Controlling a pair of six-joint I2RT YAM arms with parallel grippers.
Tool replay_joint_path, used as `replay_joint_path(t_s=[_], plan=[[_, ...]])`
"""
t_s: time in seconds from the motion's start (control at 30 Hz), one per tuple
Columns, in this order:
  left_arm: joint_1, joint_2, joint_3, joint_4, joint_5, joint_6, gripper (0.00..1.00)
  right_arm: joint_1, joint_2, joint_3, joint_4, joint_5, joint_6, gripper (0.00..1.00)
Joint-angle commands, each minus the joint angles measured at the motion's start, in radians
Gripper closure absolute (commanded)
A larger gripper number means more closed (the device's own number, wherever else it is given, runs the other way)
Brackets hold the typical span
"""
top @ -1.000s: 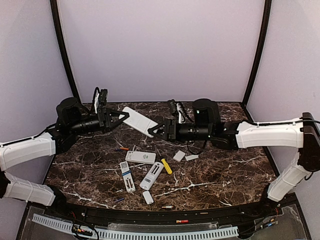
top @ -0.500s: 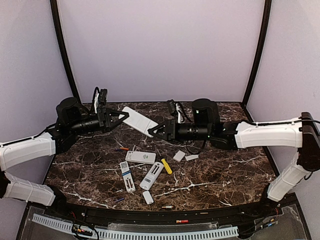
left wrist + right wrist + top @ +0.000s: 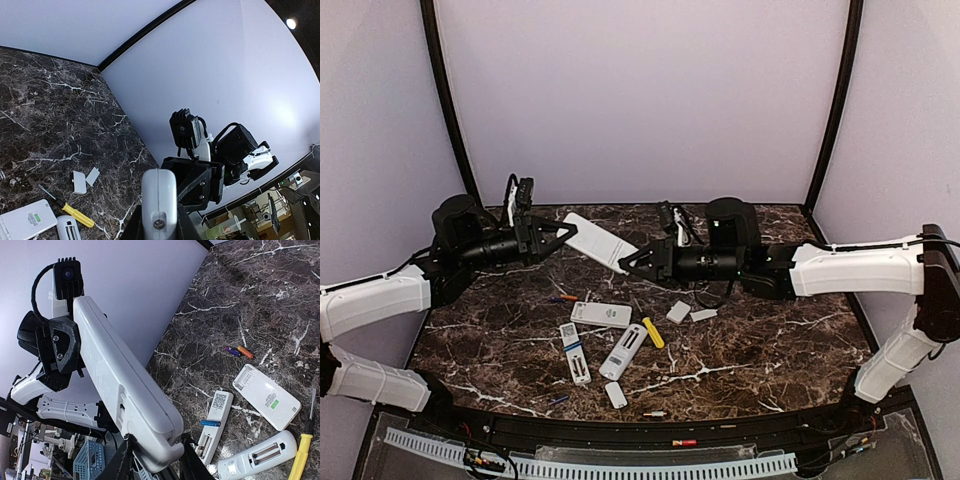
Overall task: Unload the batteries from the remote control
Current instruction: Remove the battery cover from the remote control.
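Now my right gripper (image 3: 628, 264) is closing onto the free end of the remote control (image 3: 592, 240) while my left gripper (image 3: 548, 238) clamps the other end, so unloading it can begin.

My arms (image 3: 860, 268) wear white shells over black joints, thin black cables looping at the wrists. My fingers (image 3: 62, 345) are black, angular, seemingly fastened with small silver screws.
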Motion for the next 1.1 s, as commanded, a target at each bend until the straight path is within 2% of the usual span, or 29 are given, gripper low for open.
replay_joint_path(t_s=[0.0, 0.4, 0.73, 1.07], plan=[[0.005, -0.037, 0.008, 0.028, 0.018, 0.009, 1.00, -0.013, -0.010, -0.024, 0.004, 0.004, 0.014, 0.72], [0.008, -0.032, 0.010, 0.012, 0.014, 0.015, 1.00, -0.026, -0.039, -0.054, 0.038, -0.008, 0.046, 0.83], [0.008, -0.028, 0.010, -0.003, 0.016, 0.019, 1.00, -0.032, -0.052, -0.060, 0.081, -0.034, 0.073, 1.00], [0.013, -0.038, 0.025, -0.137, -0.066, 0.051, 1.00, -0.033, -0.102, -0.072, 0.103, -0.041, 0.037, 1.00]])
